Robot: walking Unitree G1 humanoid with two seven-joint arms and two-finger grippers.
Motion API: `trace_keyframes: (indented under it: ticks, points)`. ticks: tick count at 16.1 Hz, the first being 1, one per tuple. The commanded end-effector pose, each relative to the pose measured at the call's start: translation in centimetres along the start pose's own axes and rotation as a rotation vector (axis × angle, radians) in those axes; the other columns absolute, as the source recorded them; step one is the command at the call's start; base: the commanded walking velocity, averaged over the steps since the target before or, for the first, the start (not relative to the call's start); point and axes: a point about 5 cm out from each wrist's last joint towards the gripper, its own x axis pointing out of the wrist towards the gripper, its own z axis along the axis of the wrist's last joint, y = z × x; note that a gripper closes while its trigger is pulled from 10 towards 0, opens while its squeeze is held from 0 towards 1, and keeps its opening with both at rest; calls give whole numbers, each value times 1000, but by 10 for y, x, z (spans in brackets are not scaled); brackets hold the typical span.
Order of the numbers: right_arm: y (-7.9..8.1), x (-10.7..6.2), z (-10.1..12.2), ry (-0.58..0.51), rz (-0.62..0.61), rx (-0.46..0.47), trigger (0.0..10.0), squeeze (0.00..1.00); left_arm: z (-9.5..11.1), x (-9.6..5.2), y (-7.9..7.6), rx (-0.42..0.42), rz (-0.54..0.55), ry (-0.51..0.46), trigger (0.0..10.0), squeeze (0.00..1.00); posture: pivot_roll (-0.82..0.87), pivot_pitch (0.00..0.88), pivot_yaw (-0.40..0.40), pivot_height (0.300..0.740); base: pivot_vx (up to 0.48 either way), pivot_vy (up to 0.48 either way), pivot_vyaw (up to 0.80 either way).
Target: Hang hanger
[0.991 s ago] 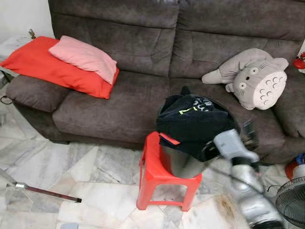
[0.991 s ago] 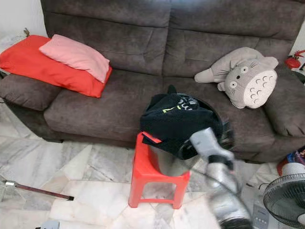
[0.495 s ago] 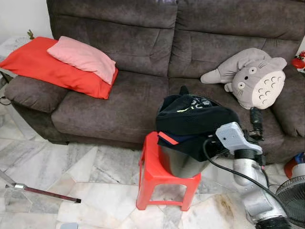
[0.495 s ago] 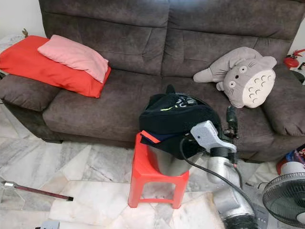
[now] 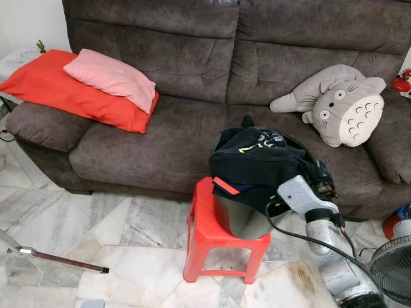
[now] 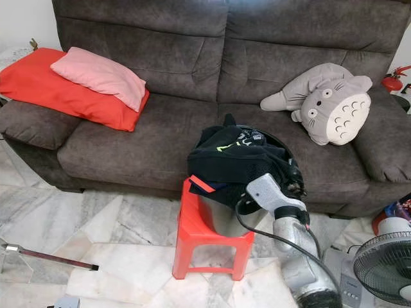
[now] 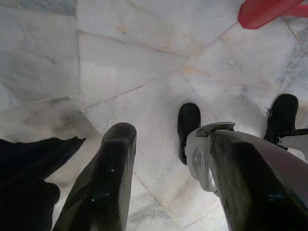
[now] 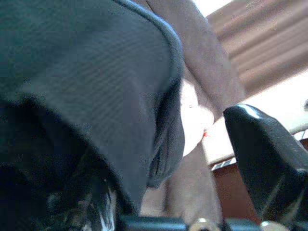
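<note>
A heap of black clothes fills a metal basin standing on a red plastic stool in front of the sofa. A small black hook-like tip sticks up from the top of the heap. My right gripper is pushed into the heap's right edge. In the right wrist view black mesh fabric lies close against the camera, with one finger standing well apart from it, so the gripper is open. My left gripper hangs open over the marble floor, holding nothing.
A brown sofa runs across the back with a red cushion, a pink cushion and a grey plush toy. A fan stands at the lower right. A dark rod lies on the floor at the left.
My right arm swung up beside the heap, its gripper pointing up over the sofa seat, then dropped left and down into the right edge of the clothes.
</note>
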Motion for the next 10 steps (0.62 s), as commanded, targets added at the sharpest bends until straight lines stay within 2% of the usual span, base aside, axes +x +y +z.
trace_keyframes:
  ticks: [1, 2, 5, 10]
  points:
    - [1, 1, 1, -14, 17, -25, 10000, 0, -9, -1, -2, -2, -6, 29, 10000, 0, -45, 147, -42, 740, 0, 0, 0]
    - [1, 2, 2, -14, 15, -10, 0, 0, -8, -1, -1, -3, -6, 29, 10000, 0, -45, 149, -42, 740, 0, 0, 0]
    - [5, -2, 11, -82, 37, -85, 0, 0, -8, -1, -1, -6, -6, 29, 10000, 0, -47, 153, -41, 740, 0, 0, 0]
    - [13, -10, 13, -86, 49, -74, 0, 0, -9, -1, 0, -7, -5, 29, 10000, 0, -48, 154, -41, 740, 0, 0, 0]
